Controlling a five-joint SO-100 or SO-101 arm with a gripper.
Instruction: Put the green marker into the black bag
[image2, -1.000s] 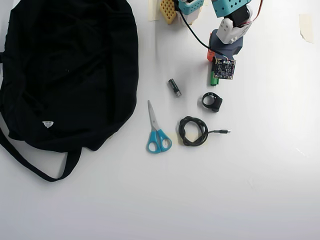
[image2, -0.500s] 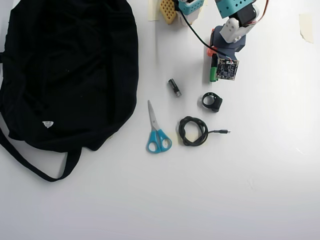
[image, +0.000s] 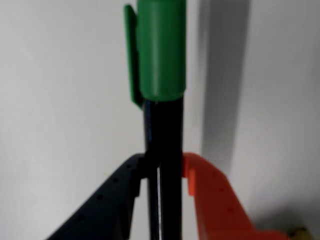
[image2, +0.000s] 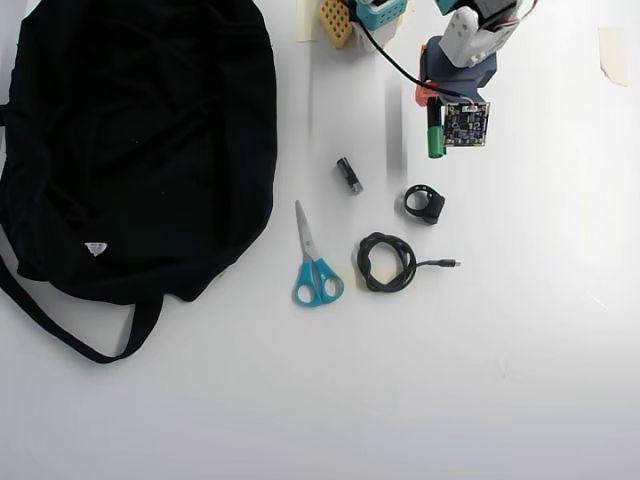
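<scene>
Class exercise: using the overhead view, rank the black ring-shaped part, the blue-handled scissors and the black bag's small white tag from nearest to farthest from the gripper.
Measured from the gripper, shut on the green marker at the top:
1. The black ring-shaped part, just below the gripper.
2. The blue-handled scissors, lower and to the left.
3. The white tag on the black bag, far left.

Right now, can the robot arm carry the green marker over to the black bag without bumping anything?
Probably yes. The gripper is shut on the green marker, and the white table between it and the black bag looks bare. The small cylinder and scissors lie lower in the overhead view.
</scene>
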